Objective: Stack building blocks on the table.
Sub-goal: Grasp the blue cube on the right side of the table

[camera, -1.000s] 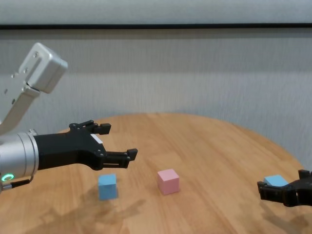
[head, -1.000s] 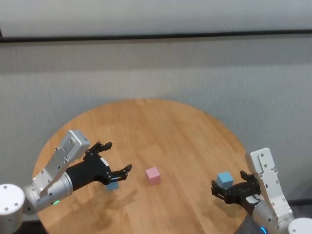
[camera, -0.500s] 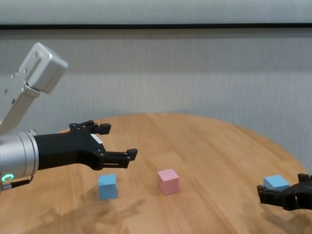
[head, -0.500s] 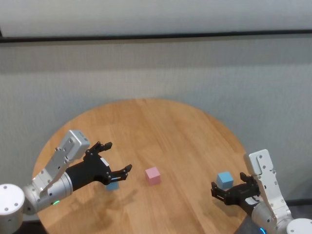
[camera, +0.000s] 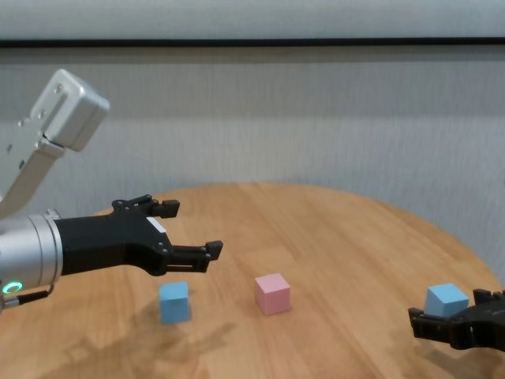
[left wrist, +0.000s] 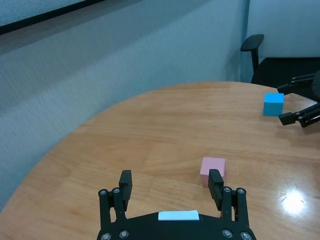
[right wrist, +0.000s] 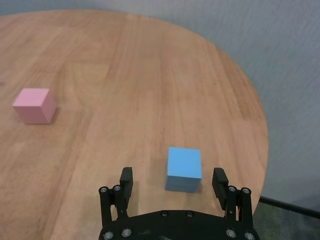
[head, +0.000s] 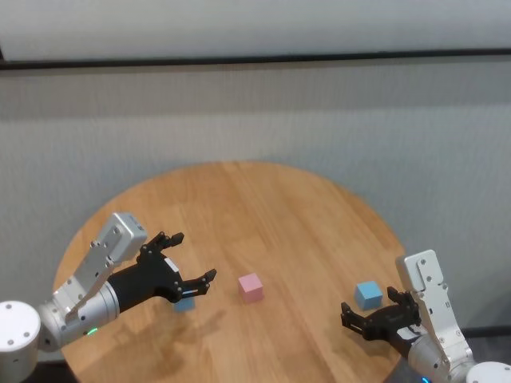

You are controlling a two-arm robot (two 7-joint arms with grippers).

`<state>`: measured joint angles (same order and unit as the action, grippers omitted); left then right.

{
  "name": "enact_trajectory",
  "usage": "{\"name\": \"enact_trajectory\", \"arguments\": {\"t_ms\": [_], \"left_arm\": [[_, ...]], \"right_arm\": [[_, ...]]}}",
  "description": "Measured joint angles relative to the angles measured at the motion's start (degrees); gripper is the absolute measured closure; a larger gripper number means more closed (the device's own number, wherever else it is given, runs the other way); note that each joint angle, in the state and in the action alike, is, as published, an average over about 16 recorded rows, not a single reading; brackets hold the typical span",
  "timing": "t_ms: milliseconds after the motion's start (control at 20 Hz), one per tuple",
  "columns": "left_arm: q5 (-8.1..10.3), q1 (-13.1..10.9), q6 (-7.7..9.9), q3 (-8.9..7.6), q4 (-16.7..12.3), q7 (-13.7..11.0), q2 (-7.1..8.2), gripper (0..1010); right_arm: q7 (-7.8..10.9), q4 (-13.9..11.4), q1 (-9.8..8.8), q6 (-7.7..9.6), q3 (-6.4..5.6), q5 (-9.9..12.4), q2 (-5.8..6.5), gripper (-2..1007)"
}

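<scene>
blocks [head: 251, 287] unstacked; both grippers' jaws spread, hovering.

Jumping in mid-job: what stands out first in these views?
Three cubes lie apart, unstacked, on the round wooden table: a pink block in the middle and a blue block to its left, under the open left hand. The other blue block sits near the right edge, just ahead of the open right hand.

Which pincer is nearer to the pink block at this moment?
Left. The left pincer hovers open just beside the pink block, above a blue block. The right pincer sits open far off, by the other blue block.
</scene>
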<state>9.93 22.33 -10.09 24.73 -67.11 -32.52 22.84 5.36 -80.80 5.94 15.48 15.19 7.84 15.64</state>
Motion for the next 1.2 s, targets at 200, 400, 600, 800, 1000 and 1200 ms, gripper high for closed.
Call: {"name": "enact_trajectory", "arguments": {"t_ms": [200, 400, 600, 800, 1000, 1200], "left_arm": [[0.00, 0.0, 0.00, 0.00, 0.0, 0.0, 0.00, 7], [0.00, 0.0, 0.00, 0.00, 0.0, 0.0, 0.00, 8], [0.00, 0.0, 0.00, 0.00, 0.0, 0.0, 0.00, 8], [0.00, 0.0, 0.00, 0.00, 0.0, 0.0, 0.00, 8], [0.00, 0.0, 0.00, 0.00, 0.0, 0.0, 0.00, 8], [0.00, 0.0, 0.00, 0.00, 0.0, 0.0, 0.00, 8]], "right_arm": [[0.44, 0.8, 0.22, -0.52, -0.34, -0.4, -0.39, 4], [0.82, 1.5, 0.51, -1.08, -0.68, -0.9, -0.80, 4], [1.16, 2.1, 0.76, -1.54, -1.02, -1.3, -1.23, 4], [1.54, 2.5, 0.94, -1.90, -1.33, -1.7, -1.66, 4], [1.90, 2.8, 1.05, -2.08, -1.63, -2.1, -2.05, 4], [2.16, 3.0, 1.07, -2.01, -1.99, -2.4, -2.38, 4]]}}
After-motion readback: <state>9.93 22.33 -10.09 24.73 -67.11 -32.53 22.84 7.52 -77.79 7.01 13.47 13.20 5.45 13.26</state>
